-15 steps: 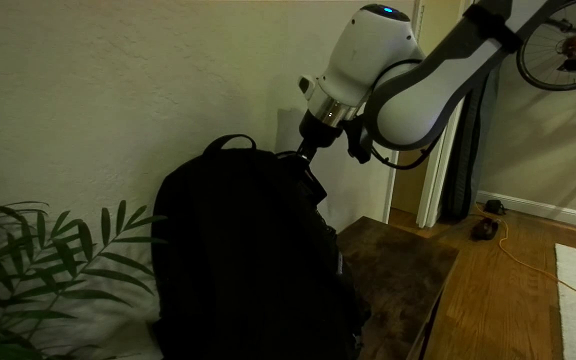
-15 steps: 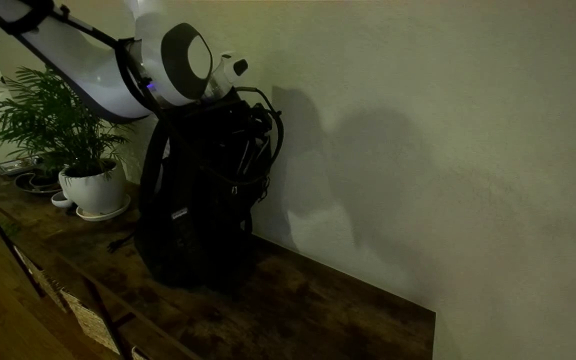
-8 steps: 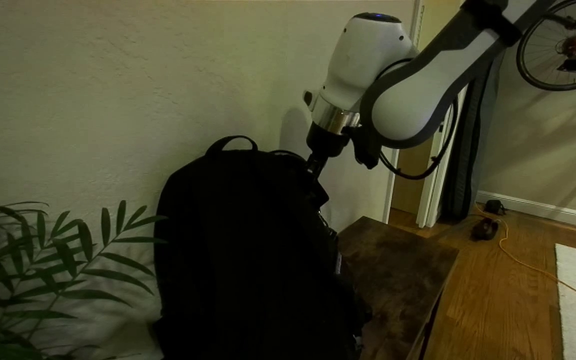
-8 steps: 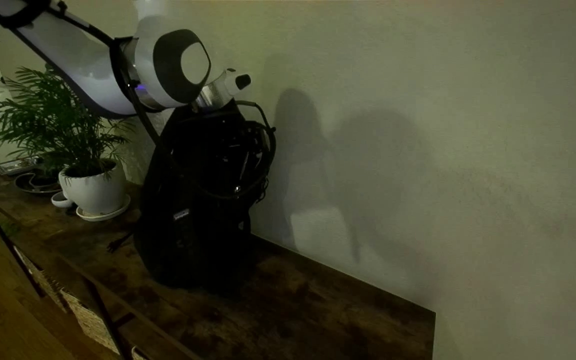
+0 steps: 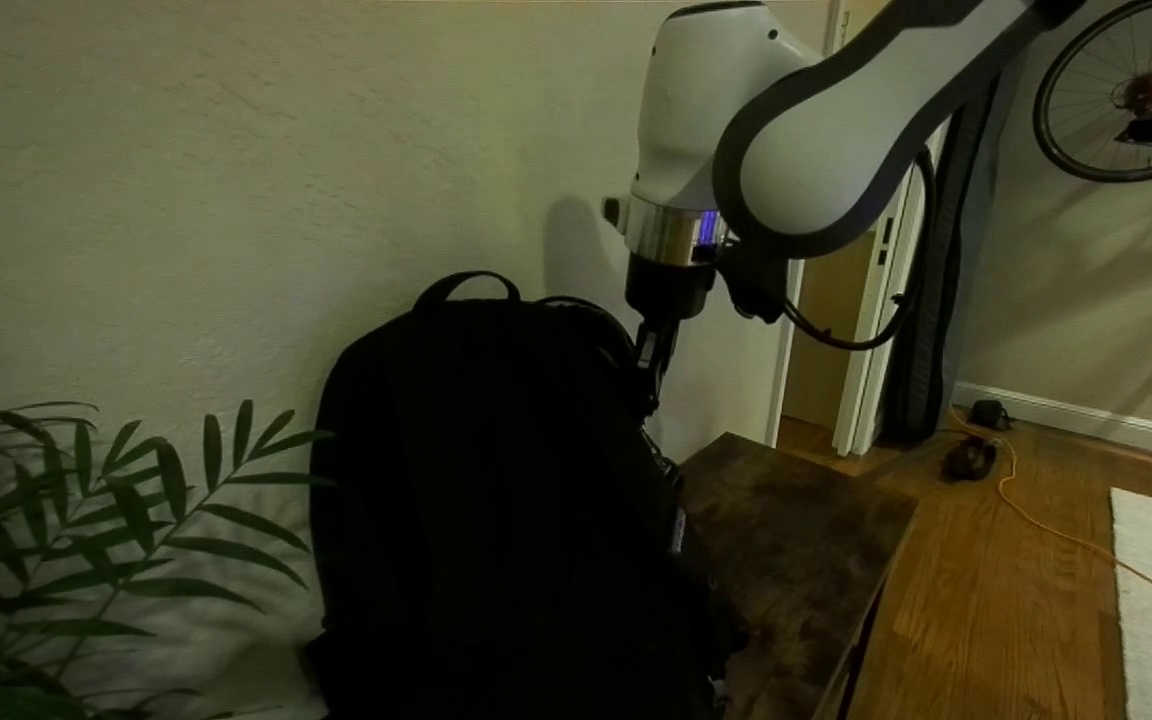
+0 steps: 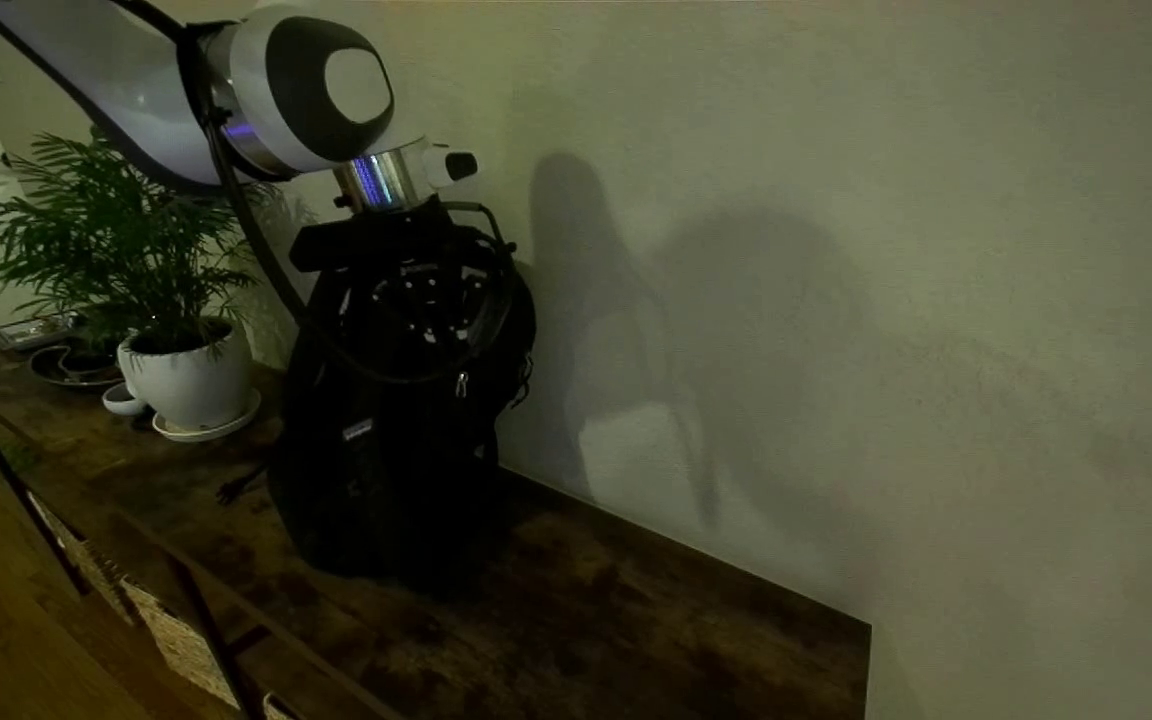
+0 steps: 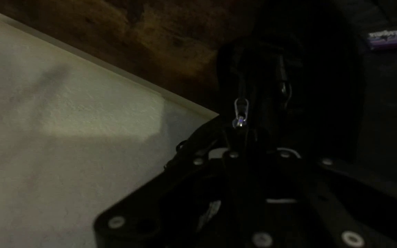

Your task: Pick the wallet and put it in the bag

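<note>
The gripper (image 5: 650, 392) is pointing down by the black bag (image 5: 486, 490), whose carry loop (image 5: 466, 276) is showing in an exterior view. In an exterior view a white pot (image 6: 191, 380) is sharing the bag's brown table (image 6: 576, 640). The wrist view is bringing out the purple on the bag's label (image 7: 390, 38). I'm losing the gripper's ends in the dark: it's closing and nearly shut, but I can't tell whether it's grasping anything, nor where the wallet is lying.

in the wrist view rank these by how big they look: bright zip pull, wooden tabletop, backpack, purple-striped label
1. Backpack
2. Wooden tabletop, visible part
3. Purple-striped label
4. Bright zip pull
</note>
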Action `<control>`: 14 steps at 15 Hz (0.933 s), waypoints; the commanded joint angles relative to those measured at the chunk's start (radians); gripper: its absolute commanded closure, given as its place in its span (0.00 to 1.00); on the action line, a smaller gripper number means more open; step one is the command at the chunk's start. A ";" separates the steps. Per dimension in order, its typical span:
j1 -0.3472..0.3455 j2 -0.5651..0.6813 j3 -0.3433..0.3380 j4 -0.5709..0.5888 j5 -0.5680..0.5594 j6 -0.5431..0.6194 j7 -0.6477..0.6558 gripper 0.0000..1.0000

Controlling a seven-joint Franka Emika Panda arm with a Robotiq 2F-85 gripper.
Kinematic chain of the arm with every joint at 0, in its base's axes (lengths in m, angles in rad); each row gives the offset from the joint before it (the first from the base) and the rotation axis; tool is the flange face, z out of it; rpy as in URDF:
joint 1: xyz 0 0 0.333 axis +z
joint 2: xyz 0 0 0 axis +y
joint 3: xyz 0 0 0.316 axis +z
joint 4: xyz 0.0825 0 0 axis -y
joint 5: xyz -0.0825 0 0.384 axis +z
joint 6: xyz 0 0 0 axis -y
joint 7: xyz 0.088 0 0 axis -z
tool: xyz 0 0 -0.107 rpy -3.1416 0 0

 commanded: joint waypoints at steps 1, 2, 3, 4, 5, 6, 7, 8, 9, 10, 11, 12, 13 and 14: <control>-0.007 -0.050 0.018 -0.067 0.007 0.063 -0.022 0.97; -0.008 -0.045 0.019 -0.070 0.006 0.081 -0.023 0.95; -0.004 -0.042 0.012 -0.075 -0.002 0.106 -0.011 0.95; -0.001 -0.035 0.003 -0.084 -0.009 0.150 0.006 0.96; 0.003 -0.032 -0.006 -0.094 -0.018 0.193 0.014 0.95; 0.004 -0.032 -0.012 -0.107 -0.020 0.241 0.021 0.95; 0.011 -0.032 -0.022 -0.121 -0.028 0.291 0.029 0.95; 0.022 -0.034 -0.037 -0.132 -0.041 0.337 0.035 0.95; 0.036 -0.036 -0.055 -0.141 -0.058 0.376 0.042 0.95; 0.050 -0.040 -0.072 -0.147 -0.071 0.412 0.045 0.95; 0.067 -0.040 -0.093 -0.150 -0.082 0.439 0.056 0.95; 0.081 -0.043 -0.109 -0.154 -0.109 0.459 0.075 0.95; 0.094 -0.043 -0.123 -0.158 -0.120 0.475 0.079 0.95; 0.104 -0.036 -0.131 -0.158 -0.127 0.485 0.083 0.95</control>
